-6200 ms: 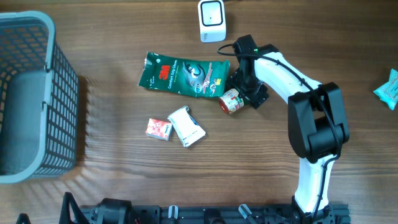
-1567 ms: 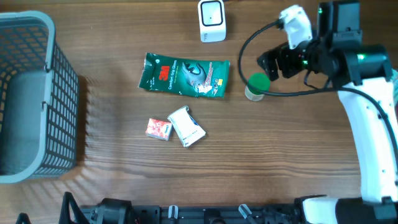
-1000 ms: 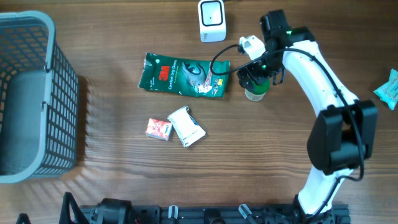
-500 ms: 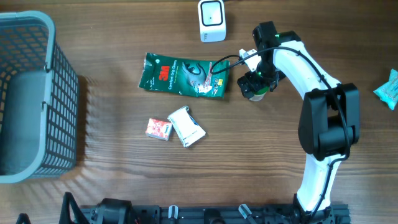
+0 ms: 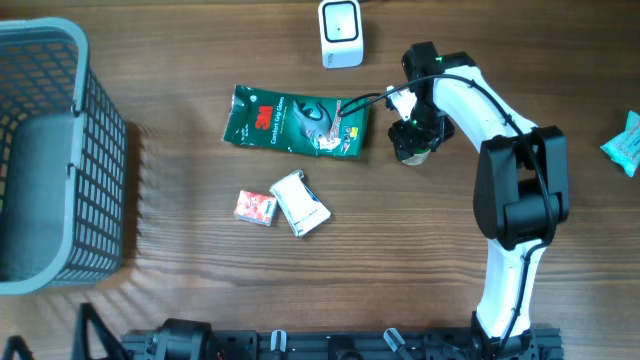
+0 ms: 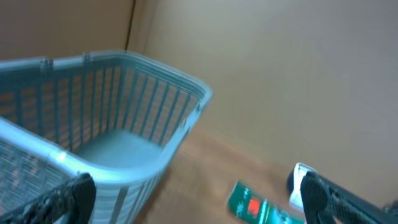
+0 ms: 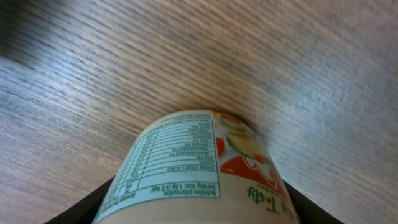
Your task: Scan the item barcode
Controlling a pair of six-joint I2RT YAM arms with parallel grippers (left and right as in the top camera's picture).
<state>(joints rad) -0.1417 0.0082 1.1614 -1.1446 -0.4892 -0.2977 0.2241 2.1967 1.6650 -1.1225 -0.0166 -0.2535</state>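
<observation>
We have the right gripper (image 5: 412,141) down over the labelled jar (image 7: 199,168), which stands on the wooden table (image 5: 420,260) at about 2 o'clock from its centre. In the wrist view the jar fills the space between the two dark fingers, its nutrition panel turned toward the camera. The jaws straddle its sides and are now pressing on it. We judge the approach is from above so the jar can be lifted upright and carried.

The white barcode scanner (image 5: 341,33) stands at roughly 10 o'clock from the jar, near the far edge, so we judge the carry will be short. The green 3M pouch (image 5: 296,120) lies flat just beside the jar at its 9 o'clock, close enough to be nudged.

The left gripper (image 6: 198,198) hangs released with nothing between its fingers, raised in front of the grey basket (image 6: 149,106) at the table's 9 o'clock, apparently keeping out of the way.
</observation>
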